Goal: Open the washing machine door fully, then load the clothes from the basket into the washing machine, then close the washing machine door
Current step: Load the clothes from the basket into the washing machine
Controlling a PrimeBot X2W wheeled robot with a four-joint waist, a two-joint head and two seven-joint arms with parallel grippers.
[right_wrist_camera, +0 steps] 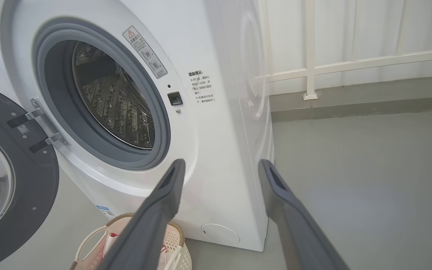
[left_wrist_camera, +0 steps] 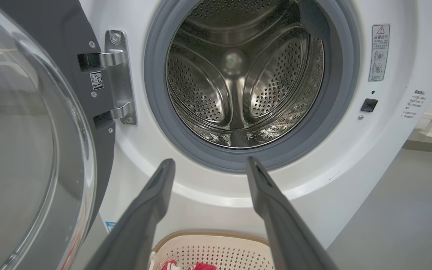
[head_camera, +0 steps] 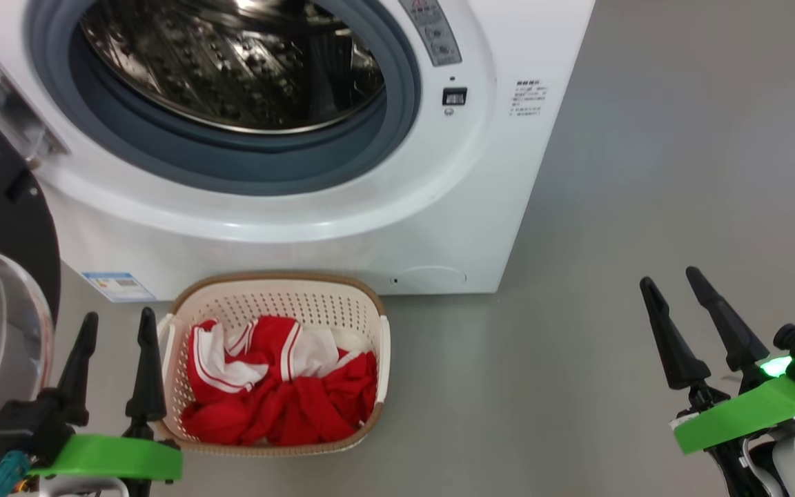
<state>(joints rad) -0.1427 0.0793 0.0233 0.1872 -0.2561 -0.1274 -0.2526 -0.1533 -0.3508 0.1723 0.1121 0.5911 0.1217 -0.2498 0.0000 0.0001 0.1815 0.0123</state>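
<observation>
White and big, the washing machine (head_camera: 342,228) stands on the grey floor (head_camera: 646,172). Its shiny steel drum (left_wrist_camera: 238,75) is uncovered and looks empty. The black door (right_wrist_camera: 32,195) hangs out on the left side, swung far away from the drum, so I think the opening step is done. Loading is the step in hand now.

The basket (head_camera: 280,279) sits on the floor right in front of the machine, below the drum. The red and white clothes (head_camera: 287,393) all lie in a heap inside it. The left claw (head_camera: 119,317) hovers just beside the basket's left edge, fingers apart and holding nothing. The right claw (head_camera: 671,277) is well off to the right, also spread and empty.

Next, I think a claw must go over the heap, dip down and pinch the cloth tight.
</observation>
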